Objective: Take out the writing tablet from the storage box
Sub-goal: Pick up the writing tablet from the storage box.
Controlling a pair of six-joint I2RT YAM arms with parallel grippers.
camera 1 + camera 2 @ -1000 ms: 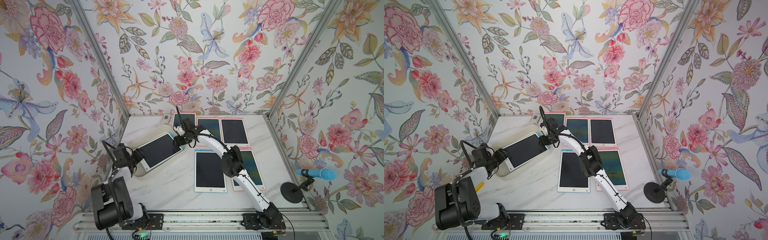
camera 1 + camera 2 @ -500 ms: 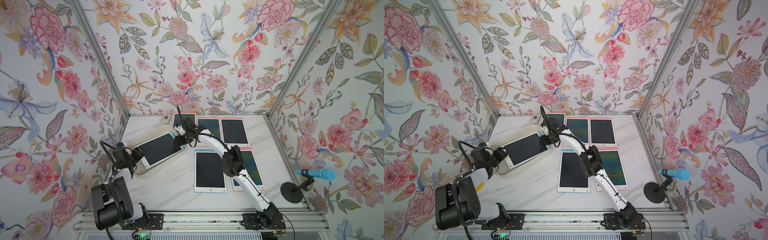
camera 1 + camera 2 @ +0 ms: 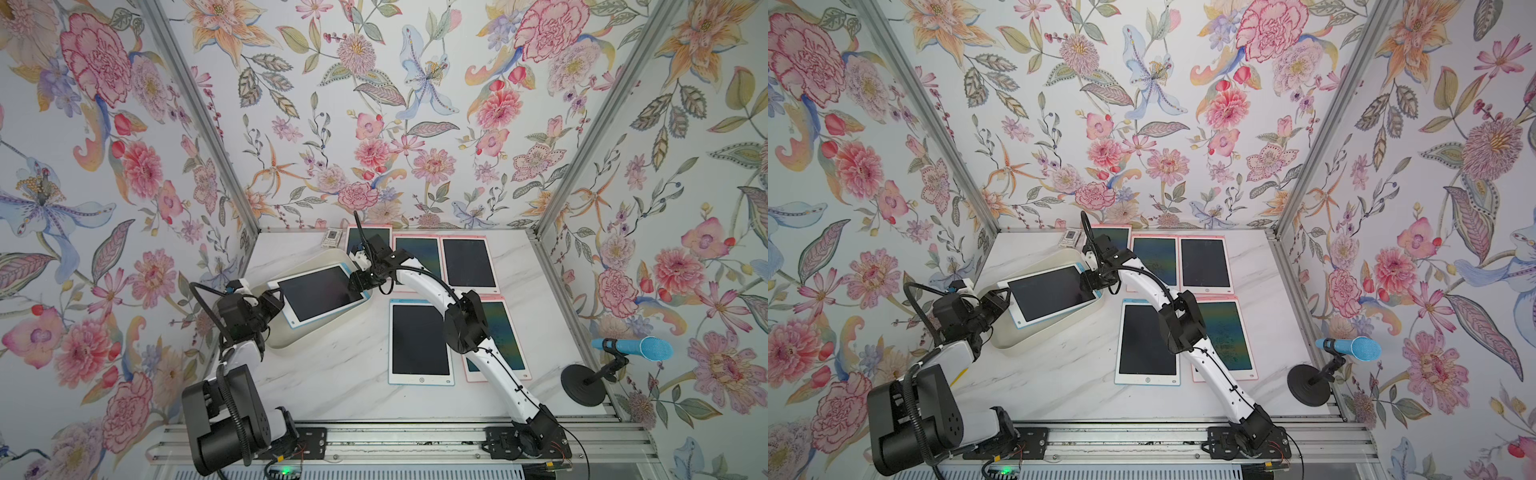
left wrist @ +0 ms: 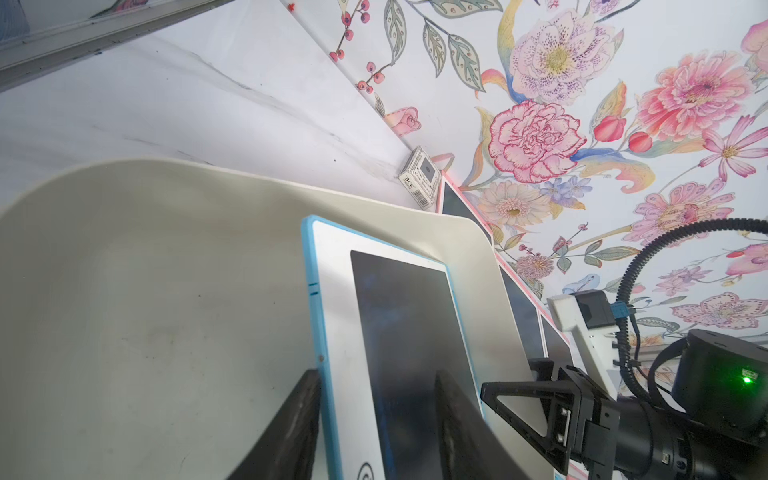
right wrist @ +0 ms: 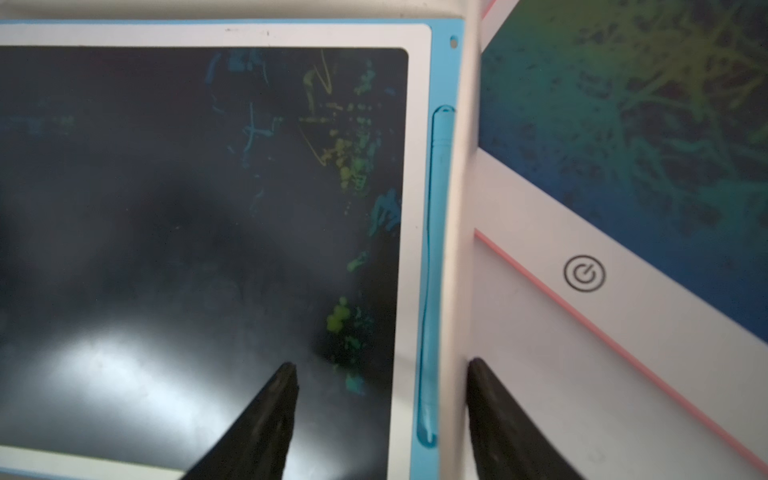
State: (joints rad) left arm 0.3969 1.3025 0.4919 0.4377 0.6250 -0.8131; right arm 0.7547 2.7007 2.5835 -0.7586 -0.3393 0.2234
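Reaching up from its base at the front left, the left arm is folded tight, its wrist turned toward the storage box [image 3: 286, 341]. The left gripper [image 3: 274, 305] straddles the near short end of the writing tablet [image 3: 320, 293]. In the left wrist view one finger [image 4: 297, 419] lies against the blue edge and the other sits on the screen side. The jaws are partly closed, and whether they pinch yet cannot be told.

The tablet lies tilted in the cream box, its near end raised and its far end low inside the box's right wall.

At that end the right gripper [image 3: 359, 282] stands with jaws apart. In the right wrist view one finger [image 5: 274, 399] is over the dark screen and the other is outside the box wall, so the tablet's stylus edge and the wall lie between them. The right arm stretches diagonally from the front right rail, crossing above the pink tablets [image 3: 469, 262] and just beside a blue-edged tablet [image 3: 419, 340] on the table [image 3: 340, 386].
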